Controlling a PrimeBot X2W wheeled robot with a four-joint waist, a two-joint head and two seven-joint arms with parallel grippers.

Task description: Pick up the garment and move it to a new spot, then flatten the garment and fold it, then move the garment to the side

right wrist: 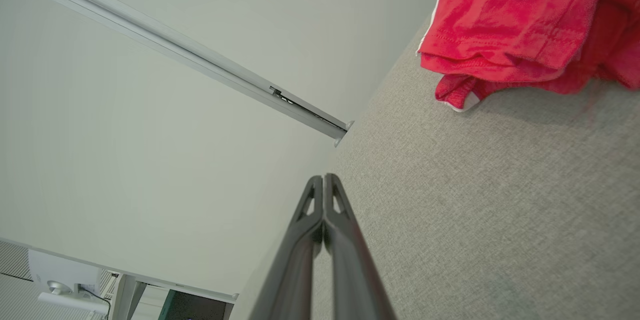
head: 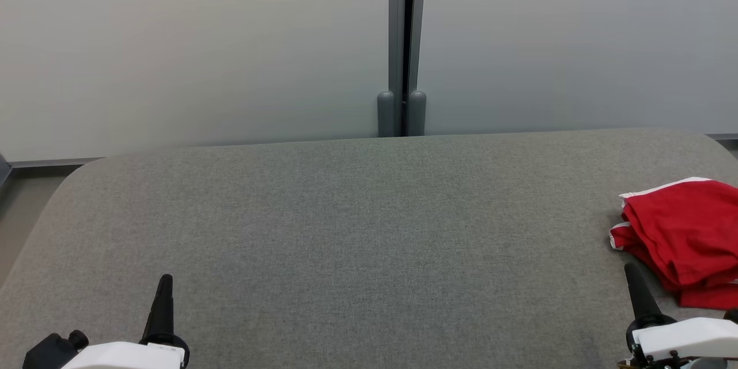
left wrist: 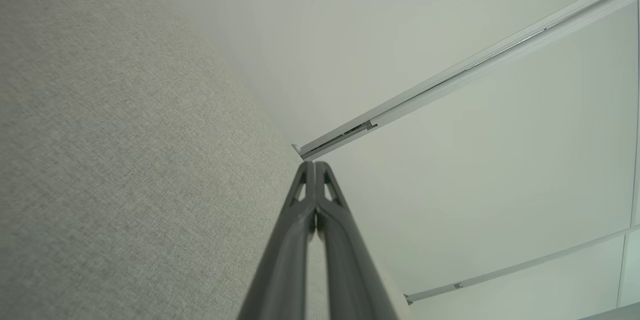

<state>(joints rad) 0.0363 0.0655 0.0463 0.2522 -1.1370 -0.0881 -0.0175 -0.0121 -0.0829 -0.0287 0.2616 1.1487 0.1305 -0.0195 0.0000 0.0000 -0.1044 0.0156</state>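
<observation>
Now folded red garment (head: 686, 236) on grey table (head: 346, 225), right side, both claws closed.

- left gripper (head: 165, 283): dark tapered fingers on a black round collar
- behind it a glossy white wrist shell (head: 124, 354) and a black knobbed block (head: 57, 349)
- right gripper (head: 632, 272): same dark taper and black collar, white shell (head: 686, 337) with small dark fittings along its lower edge
- wrist views: matte dark grey fingers (left wrist: 285, 260), triangular cut-out near each tip
</observation>
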